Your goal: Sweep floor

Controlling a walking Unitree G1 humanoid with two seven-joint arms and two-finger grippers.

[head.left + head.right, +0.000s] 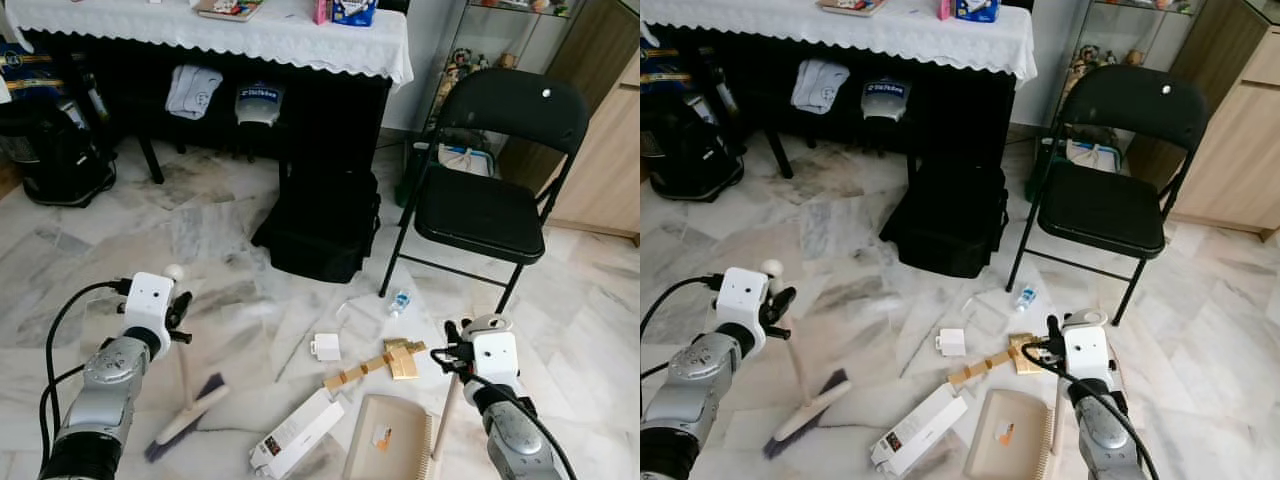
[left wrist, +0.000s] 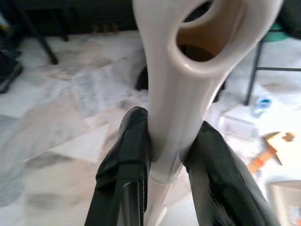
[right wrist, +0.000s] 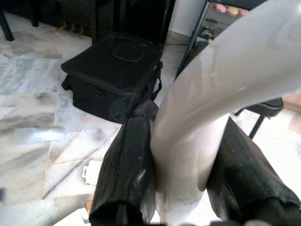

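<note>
Left gripper (image 2: pixel 167 155) clamped on the cream handle of a long broom (image 1: pixel 186 408), purple-bristled head resting on the white marble floor (image 1: pixel 220 235). Right gripper (image 3: pixel 181 155) closed around the pale handle of a beige plastic dustpan (image 1: pixel 388 437), pan flat on the floor. Scattered between them: white cardboard box (image 1: pixel 296 433), small white block (image 1: pixel 326 347), wooden pieces (image 1: pixel 378 365). Beyond, black bag (image 1: pixel 320 220) and black folding chair (image 1: pixel 492 170).

We see a grey-veined marble floor (image 1: pixel 230 240). At the lower centre of the frame lie a long white box (image 1: pixel 297 433), a small white box (image 1: pixel 326 347), some wooden pieces (image 1: pixel 375 364), a beige dustpan (image 1: pixel 388 437) and what looks like a small bottle (image 1: pixel 399 302). A black bag (image 1: pixel 320 218) and a folding chair (image 1: pixel 490 190) stand further up the frame.
</note>
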